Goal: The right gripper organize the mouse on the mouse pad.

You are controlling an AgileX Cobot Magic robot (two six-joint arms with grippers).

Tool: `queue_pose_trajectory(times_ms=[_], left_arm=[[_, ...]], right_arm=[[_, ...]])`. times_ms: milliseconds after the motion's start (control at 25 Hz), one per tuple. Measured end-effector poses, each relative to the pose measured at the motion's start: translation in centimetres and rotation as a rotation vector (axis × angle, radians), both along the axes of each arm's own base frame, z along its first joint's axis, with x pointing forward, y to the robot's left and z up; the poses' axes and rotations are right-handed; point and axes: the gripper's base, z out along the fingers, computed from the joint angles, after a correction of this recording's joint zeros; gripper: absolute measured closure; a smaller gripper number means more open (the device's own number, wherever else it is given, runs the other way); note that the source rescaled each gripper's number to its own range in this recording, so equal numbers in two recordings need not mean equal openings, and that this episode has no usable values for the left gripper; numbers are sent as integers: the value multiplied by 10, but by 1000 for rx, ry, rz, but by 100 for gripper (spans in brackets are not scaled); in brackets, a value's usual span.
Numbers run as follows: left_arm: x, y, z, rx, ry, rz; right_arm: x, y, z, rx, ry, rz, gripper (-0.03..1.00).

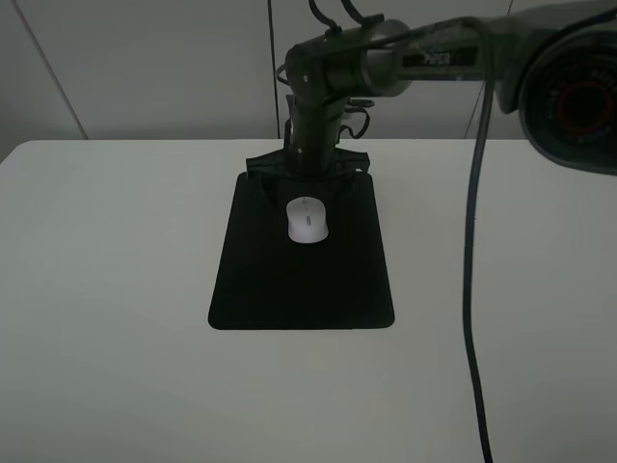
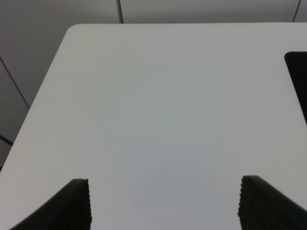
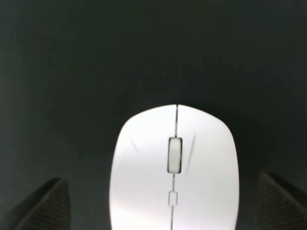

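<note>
In the exterior high view, the small white oval computer mouse [image 1: 308, 220] lies on the flat black rectangular mouse pad [image 1: 289, 289]. It sits in the pad's far half, about midway across its width. Its long axis runs near to far, in line with the pad's longer sides; the wheel end is too small to make out here. The black-clawed right gripper [image 1: 308, 169] hangs low over the pad, just above the mouse.

In the left wrist view, the black-fingered left gripper [image 2: 168, 206] is spread wide over bare table, holding nothing, with a corner of the pad [image 2: 298, 81] well to one side.

In the right wrist view, the mouse [image 3: 175, 167] lies between the right gripper's [image 3: 165, 206] fingertips [image 3: 48, 206]. Black pad [image 3: 96, 57] shows on both sides, so the claw is released. The grey scroll wheel [image 3: 174, 155] and centre seam point away from the camera.
</note>
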Motion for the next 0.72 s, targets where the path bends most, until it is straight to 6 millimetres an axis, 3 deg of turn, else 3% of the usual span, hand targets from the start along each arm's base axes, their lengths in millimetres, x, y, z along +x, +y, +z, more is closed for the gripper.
queue_pose_trajectory(times_ms=[480, 720], left_arm=[[0, 0, 0, 0, 0, 0], [0, 0, 0, 0, 0, 0]], right_arm=[[-6, -6, 37, -17, -8, 61, 21], [-1, -28, 49, -43, 39, 84, 21]])
